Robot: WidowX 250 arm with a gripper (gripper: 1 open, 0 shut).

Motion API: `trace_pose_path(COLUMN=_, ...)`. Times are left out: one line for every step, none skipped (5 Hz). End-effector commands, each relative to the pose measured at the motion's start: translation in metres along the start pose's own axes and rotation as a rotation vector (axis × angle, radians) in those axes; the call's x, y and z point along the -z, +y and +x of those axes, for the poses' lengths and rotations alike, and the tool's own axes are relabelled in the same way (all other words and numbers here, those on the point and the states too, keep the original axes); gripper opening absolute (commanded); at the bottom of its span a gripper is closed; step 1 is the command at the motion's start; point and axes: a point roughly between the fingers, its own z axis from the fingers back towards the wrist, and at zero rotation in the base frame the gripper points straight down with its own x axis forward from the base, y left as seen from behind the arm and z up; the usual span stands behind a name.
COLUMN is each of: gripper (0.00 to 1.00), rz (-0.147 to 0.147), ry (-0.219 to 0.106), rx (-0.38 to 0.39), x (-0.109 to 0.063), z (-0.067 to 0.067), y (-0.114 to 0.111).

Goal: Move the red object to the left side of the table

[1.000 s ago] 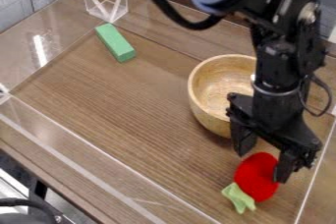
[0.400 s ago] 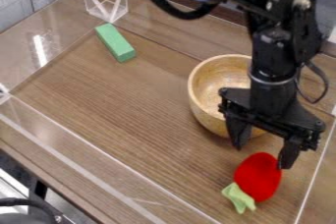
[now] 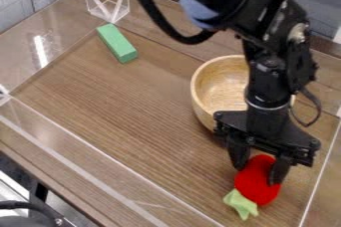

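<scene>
No readable text, no labels, no brand marks, no numbers — nothing legible on any surface

A robotics lab's tabletop test pen: a brown wood-grain table (image 3: pixel 120 121) is fenced by low clear acrylic walls (image 3: pixel 54 161), with a black robot arm (image 3: pixel 273 62) reaching down over it from above. Its gripper (image 3: pixel 266 163) hangs at the near right corner. Staged props sit inside the enclosure: a wooden bowl (image 3: pixel 220 87) just behind the gripper and a green rectangular block (image 3: pixel 116 42) far to its left, near the back wall.
</scene>
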Motion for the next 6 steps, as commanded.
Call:
trace_pose_path(gripper=0.00, rz=-0.007, ry=-0.027, rx=-0.033, x=-0.009, z=0.005, y=0.014)
trace_pose_path(gripper=0.00, rz=-0.017, ry=-0.055, rx=-0.083, x=-0.028, z=0.009, y=0.032)
trace_pose_path(gripper=0.00, rz=-0.027, ry=-0.094, rx=-0.165, x=-0.052, z=0.016, y=0.048)
trace_pose_path(gripper=0.00, rz=-0.024, ry=-0.131, rx=-0.260, x=-0.065, z=0.026, y=0.066)
trace_pose_path(gripper=0.00, rz=-0.028, ry=-0.146, rx=-0.280, x=-0.072, z=0.044, y=0.076)
trace_pose_path(gripper=0.00, rz=-0.020, ry=-0.154, rx=-0.304, x=-0.073, z=0.058, y=0.090)
